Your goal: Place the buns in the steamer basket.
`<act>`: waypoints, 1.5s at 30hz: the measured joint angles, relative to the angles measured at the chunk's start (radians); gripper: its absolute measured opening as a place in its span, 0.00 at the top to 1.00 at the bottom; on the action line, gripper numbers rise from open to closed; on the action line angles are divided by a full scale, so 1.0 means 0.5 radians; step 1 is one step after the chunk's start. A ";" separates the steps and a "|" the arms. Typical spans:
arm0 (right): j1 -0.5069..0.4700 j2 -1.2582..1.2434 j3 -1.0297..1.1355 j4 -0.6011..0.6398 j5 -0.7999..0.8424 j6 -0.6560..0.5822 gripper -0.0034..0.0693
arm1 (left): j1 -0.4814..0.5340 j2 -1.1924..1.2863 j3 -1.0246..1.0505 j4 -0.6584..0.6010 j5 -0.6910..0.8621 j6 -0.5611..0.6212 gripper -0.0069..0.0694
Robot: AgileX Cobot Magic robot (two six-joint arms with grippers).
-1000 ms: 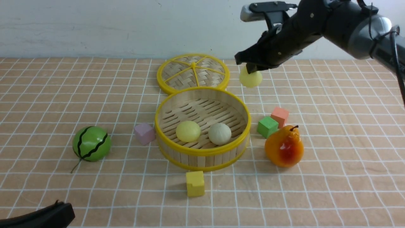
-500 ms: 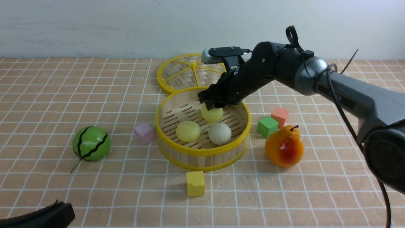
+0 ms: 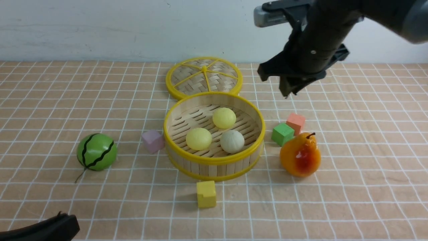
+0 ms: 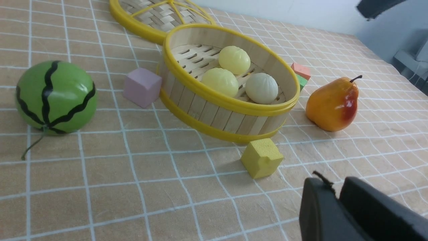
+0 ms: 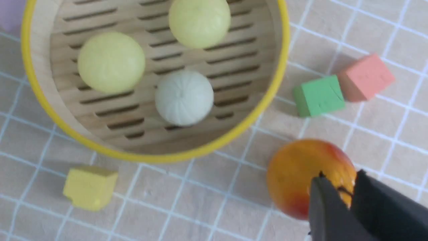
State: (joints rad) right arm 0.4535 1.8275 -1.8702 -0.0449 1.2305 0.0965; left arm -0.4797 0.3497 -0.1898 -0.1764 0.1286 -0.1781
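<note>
Left jaws (image 4: 337, 187) poke into the near left corner of the front view; can't tell if open or closed. Yellow block (image 3: 206, 194) on desk (image 3: 361, 207), just in front of the steamer basket (image 3: 214, 161). Next, orange pear (image 3: 300, 155) on the right side and green striped watermelon ball (image 3: 97, 152) well off to the left. Basket sits mid-desk, all three buns inside on the slatted floor: off-white bun (image 3: 232, 141) near right, pale yellow bun (image 3: 199, 139) near left, other pale yellow bun (image 3: 224, 117) behind them. Purple block (image 3: 153, 141) just beside the basket's left side; green block (image 3: 282, 134) near its right side, pink block (image 3: 296, 122) just behind the green one. Woven lid (image 3: 204, 77) lies past the basket, at its far rim. Right jaws (image 5: 342, 184) hang above the desk, right of the lid, clear of the basket; blurry, can't tell open or closed.
</note>
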 joint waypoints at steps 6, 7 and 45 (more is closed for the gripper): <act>0.072 -0.540 0.588 -0.012 -0.029 0.097 0.98 | 0.000 0.000 0.000 0.000 0.000 0.000 0.79; 0.073 -0.540 0.606 -0.012 -0.029 0.097 0.98 | 0.000 0.000 0.000 0.000 0.000 0.000 0.79; -0.839 -3.636 3.781 0.177 -1.716 -0.059 0.98 | 0.000 0.000 0.000 0.000 0.002 0.000 0.79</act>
State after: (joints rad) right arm 0.0338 0.0094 0.0205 0.0435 0.3727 0.0670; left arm -0.4797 0.3497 -0.1898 -0.1764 0.1297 -0.1781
